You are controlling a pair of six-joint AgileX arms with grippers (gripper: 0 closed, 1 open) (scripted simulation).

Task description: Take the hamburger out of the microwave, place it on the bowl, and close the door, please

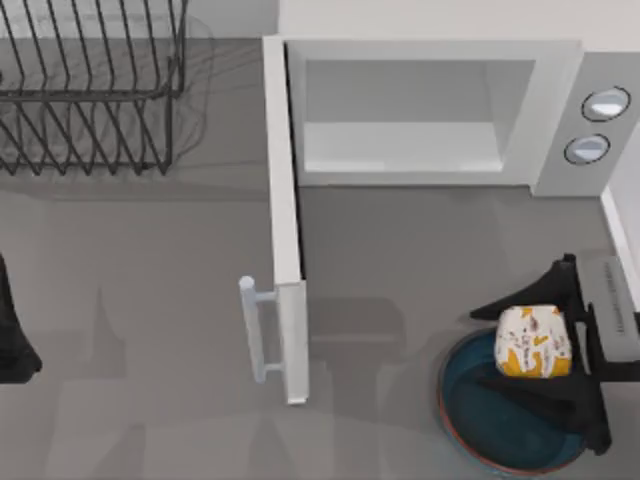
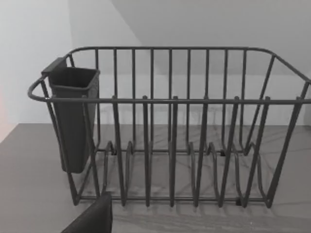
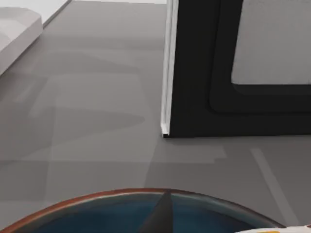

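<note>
Right black two-finger gripper (image 1: 545,340) at table's right front, fingers clamped on small cream-white hamburger with orange-yellow patches (image 1: 533,342), held over round blue-glazed bowl with reddish-brown rim (image 1: 462,425). Open grey tabletop (image 1: 400,260) between bowl and white hinged door with pale bar handle (image 1: 290,330), swung wide open. Behind, large white box microwave (image 1: 420,115), cavity bare. Far left: black wire rack (image 1: 90,90). Left gripper (image 1: 12,335) at left edge, finger state unclear.

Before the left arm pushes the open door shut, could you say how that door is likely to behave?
The door looks like a rigid flat panel, so it should swing rather than flex. It stands wide open from the microwave, so expect a long sweep. Its bar handle sits at the free end, probably the easiest spot to push.
</note>
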